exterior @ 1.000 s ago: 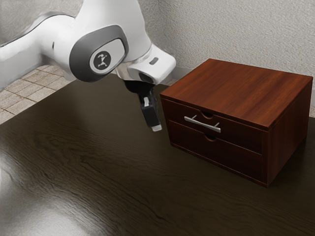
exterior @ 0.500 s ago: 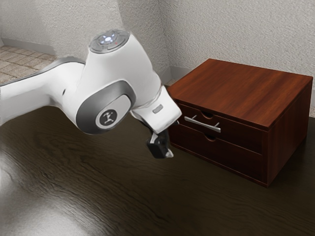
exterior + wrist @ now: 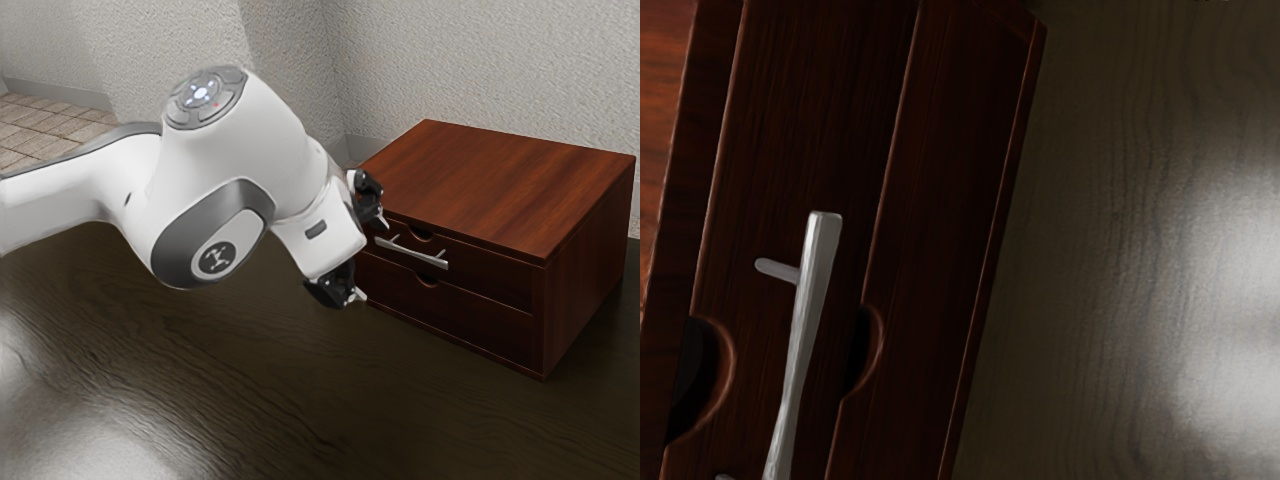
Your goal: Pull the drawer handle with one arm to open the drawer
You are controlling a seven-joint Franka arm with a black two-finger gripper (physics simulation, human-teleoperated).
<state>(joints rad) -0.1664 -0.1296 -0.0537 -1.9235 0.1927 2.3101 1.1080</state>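
Note:
A dark red wooden cabinet [image 3: 490,175] with two drawers stands on the table at the exterior view's right. The upper drawer [image 3: 480,268] carries a silver bar handle [image 3: 412,252] and sits flush with the cabinet front. My gripper [image 3: 365,252] is just off the handle's end toward the exterior view's left, turned toward the drawer front. Its black fingers [image 3: 341,291] stand wide apart, one above the other, with nothing between them. In the wrist view the handle [image 3: 800,350] runs along the upper drawer front [image 3: 770,180], close ahead of my hand.
The lower drawer [image 3: 450,315] has a finger notch and no bar. The dark wooden table [image 3: 250,400] stretches out in front of the cabinet. A textured wall [image 3: 480,60] rises behind it, and a tiled floor [image 3: 40,125] lies at the far left.
My hand has swung toward the cabinet and turned from pointing down at the table to facing the drawer front. The fingers now bracket the handle's height. The cabinet has not moved.

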